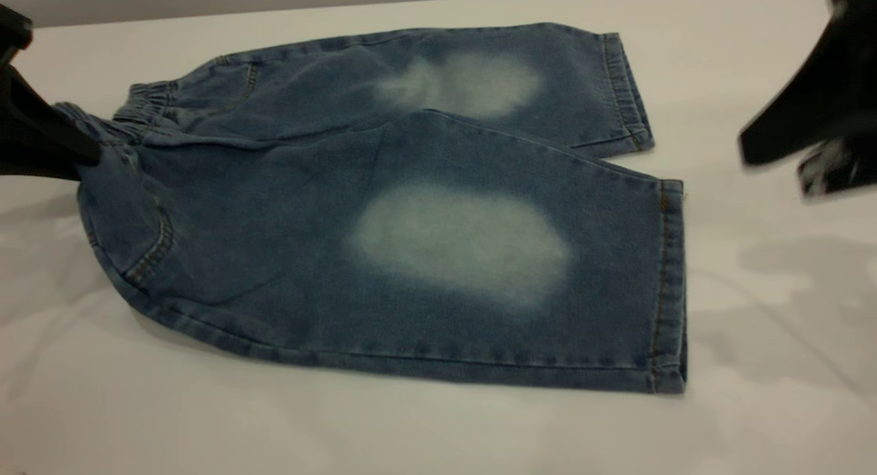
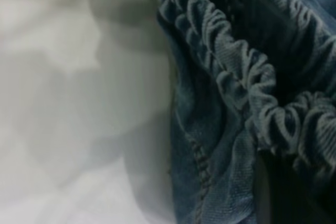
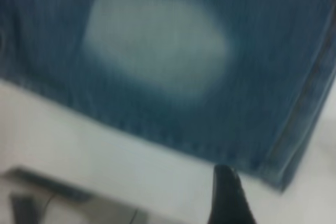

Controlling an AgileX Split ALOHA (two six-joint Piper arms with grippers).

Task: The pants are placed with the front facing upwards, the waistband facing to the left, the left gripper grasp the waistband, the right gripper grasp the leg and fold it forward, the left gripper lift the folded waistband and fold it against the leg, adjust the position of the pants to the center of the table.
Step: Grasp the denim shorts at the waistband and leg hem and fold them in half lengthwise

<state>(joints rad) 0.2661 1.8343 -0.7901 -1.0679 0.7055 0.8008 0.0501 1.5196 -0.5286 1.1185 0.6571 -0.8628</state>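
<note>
Denim pants (image 1: 384, 214) lie flat on the white table (image 1: 754, 365), front up, waistband (image 1: 147, 105) at 9 o'clock, hems at 3 o'clock. Nothing folded yet; both legs spread side by side, the near leg (image 1: 466, 256) w/ its big pale patch toward 6 o'clock.

Left gripper (image 1: 65, 153) sits at the waistband end, approx 9 o'clock, its dark tip touching the gathered elastic. The left wrist view shows ruched cloth bunched round a dark finger, but whether the pincer has closed on it: cannot tell.

Right gripper (image 1: 777, 163) hangs in the air at 3 o'clock, close to the hems, holding nothing; jaws look parted.

Judgement: task at its opening step. Waistband grasp under way at best; leg grasp, forward fold, 2nd fold and centring all remain.
</note>
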